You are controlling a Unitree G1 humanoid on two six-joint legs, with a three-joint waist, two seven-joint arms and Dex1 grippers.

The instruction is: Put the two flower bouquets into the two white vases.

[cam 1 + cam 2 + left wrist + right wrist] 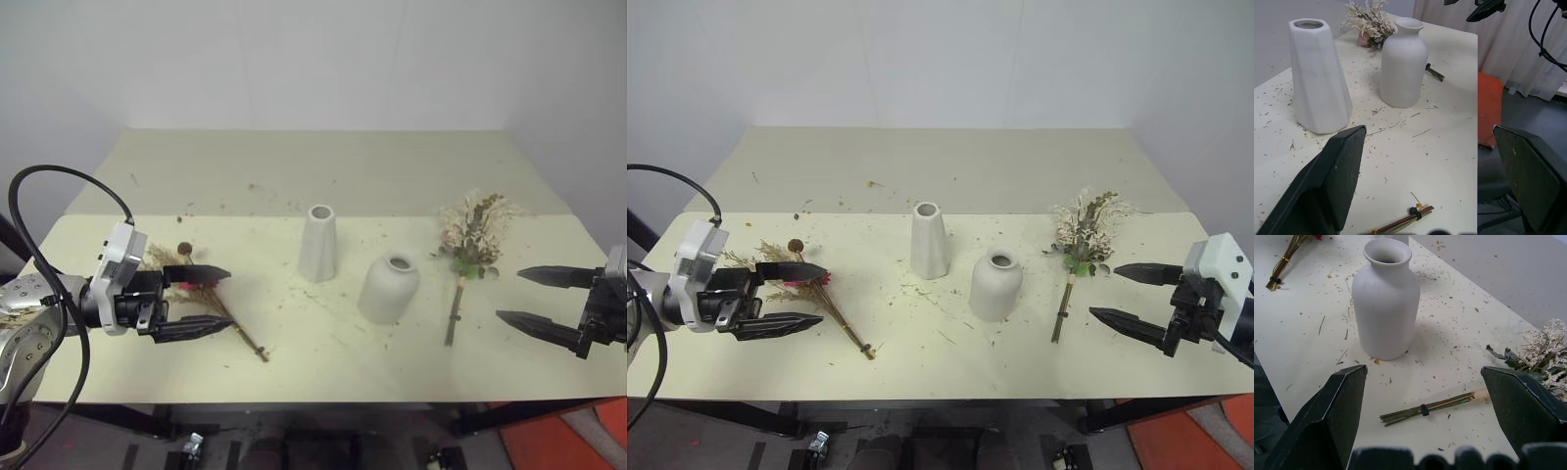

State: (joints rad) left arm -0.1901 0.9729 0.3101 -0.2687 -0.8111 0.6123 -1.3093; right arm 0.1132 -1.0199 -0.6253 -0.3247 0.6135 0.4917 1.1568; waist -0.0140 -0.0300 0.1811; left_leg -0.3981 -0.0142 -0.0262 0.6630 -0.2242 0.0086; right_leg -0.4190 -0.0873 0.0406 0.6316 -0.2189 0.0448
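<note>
The two white vases are standing upright and empty near the middle of the pale yellow table (294,176): the tall tapered vase (318,243) is sitting at about 10 o'clock from the shorter bell-shaped vase (389,288), close by but not touching. Both bouquets are lying flat on the tabletop. The pink daisy bouquet (201,294) is resting at 9 o'clock from the vases, its stems lying lower than the spread fingers of the left gripper (201,301), which is gaping wide and grasping nothing. The cream-white bouquet (470,245) is lying at 3 o'clock, its stems pointing toward the near edge, with the right gripper (539,299) hovering just beyond, released and empty. Dried flecks are littering the surface; a white wall is rising behind. The left wrist view is catching an orange chair (1489,107) and grey curtain (1518,44) beside the table. The right wrist view is showing a dark tie (1423,410) binding the cream bouquet's stems.
</note>
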